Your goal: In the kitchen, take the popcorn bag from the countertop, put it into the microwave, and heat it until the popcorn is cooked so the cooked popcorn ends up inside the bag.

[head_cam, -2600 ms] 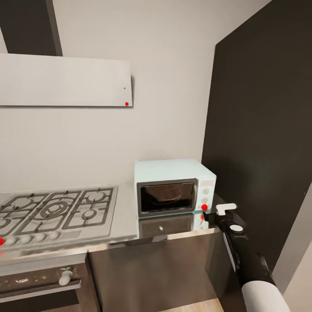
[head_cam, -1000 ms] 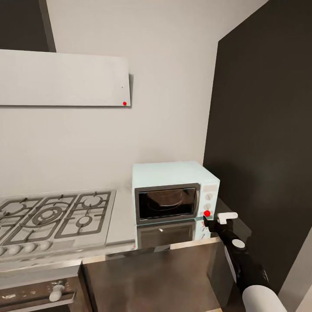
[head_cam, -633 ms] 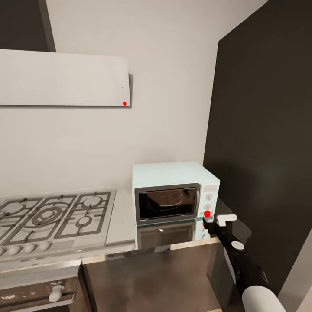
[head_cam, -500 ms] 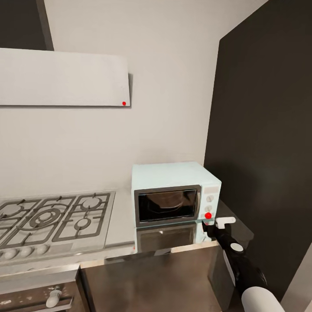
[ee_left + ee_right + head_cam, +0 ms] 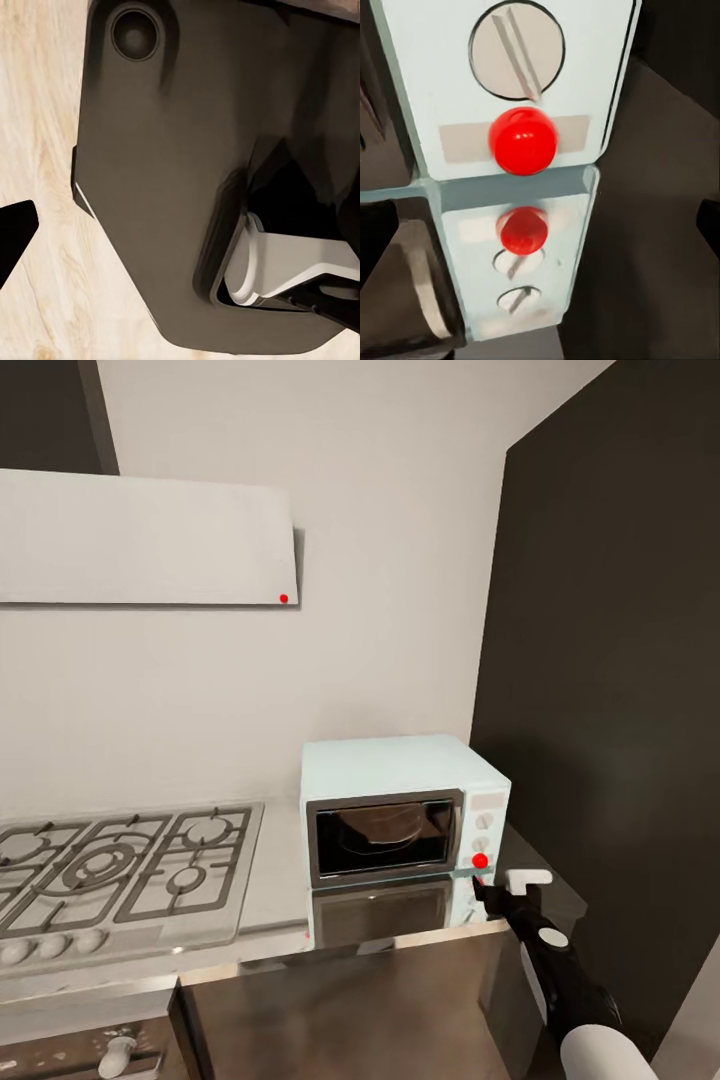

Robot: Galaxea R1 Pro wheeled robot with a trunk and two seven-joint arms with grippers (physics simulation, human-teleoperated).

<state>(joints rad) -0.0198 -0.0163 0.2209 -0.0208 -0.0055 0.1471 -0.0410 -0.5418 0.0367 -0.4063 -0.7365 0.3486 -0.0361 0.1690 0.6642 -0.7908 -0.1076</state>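
The pale mint-blue microwave (image 5: 400, 805) stands on the grey countertop (image 5: 272, 900) against the wall, its dark-framed glass door shut. A dim brown shape (image 5: 385, 825) shows behind the glass; I cannot tell whether it is the popcorn bag. My right gripper (image 5: 484, 886) hovers just below and in front of the red indicator dot (image 5: 480, 860). In the right wrist view the red dot (image 5: 523, 140) sits under a white knob (image 5: 516, 49), very close, mirrored in the worktop. Two dark fingertips show at the frame's edges; the gripper is open and holds nothing.
A steel gas hob (image 5: 130, 865) lies left of the microwave under a flat white hood (image 5: 140, 540). A tall dark cabinet (image 5: 610, 660) rises right of it. The built-in oven (image 5: 80, 1050) is below. In the left wrist view, a black fingertip (image 5: 15, 229) hangs over wood floor (image 5: 37, 112) beside my dark base (image 5: 172, 150).
The head view has shifted a little, so hob and oven sit lower and further left. My right gripper has stayed just below the microwave's red dot.
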